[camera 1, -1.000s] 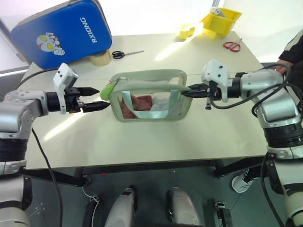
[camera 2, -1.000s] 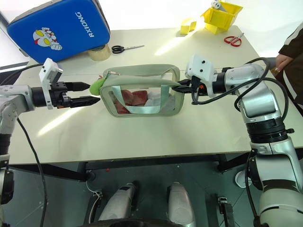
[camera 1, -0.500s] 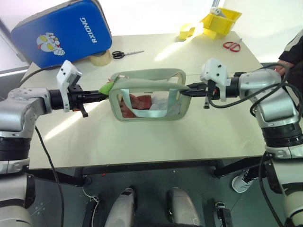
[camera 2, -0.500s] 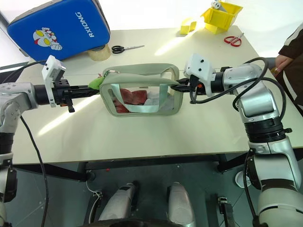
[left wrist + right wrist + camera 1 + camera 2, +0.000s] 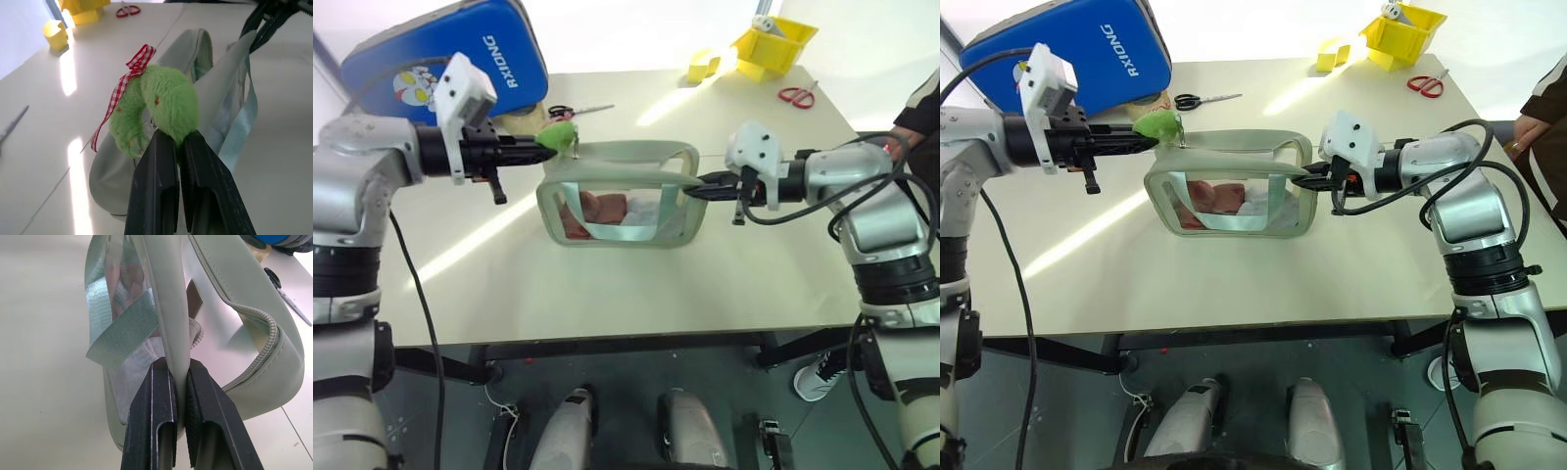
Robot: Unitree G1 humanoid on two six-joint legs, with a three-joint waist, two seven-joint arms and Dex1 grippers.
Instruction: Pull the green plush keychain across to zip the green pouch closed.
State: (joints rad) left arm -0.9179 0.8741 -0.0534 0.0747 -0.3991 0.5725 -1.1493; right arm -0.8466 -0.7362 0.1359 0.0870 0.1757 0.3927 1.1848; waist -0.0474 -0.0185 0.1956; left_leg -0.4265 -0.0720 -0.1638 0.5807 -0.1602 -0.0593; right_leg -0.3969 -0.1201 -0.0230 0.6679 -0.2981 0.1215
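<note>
The pale green pouch (image 5: 622,201) with its clear window sits mid-table, and its zipper (image 5: 244,311) lies open along the top. My left gripper (image 5: 546,144) is shut on the green plush keychain (image 5: 559,133), held above the pouch's left end. In the left wrist view the fuzzy keychain (image 5: 166,105) with a red-checked ribbon (image 5: 139,58) is pinched between the fingers (image 5: 156,166). My right gripper (image 5: 691,191) is shut on the pouch's right end edge (image 5: 172,323), holding that edge well above the table.
A big blue padded case (image 5: 440,59) leans at the back left, with a tape roll (image 5: 521,119) and black scissors (image 5: 573,111) beside it. A yellow bin (image 5: 773,44) and red scissors (image 5: 793,95) lie at the back right. A person (image 5: 920,108) stands at the right edge.
My left gripper closed on the keychain, then rose and moved rightward with it. The right gripper kept still, gripping the pouch.
</note>
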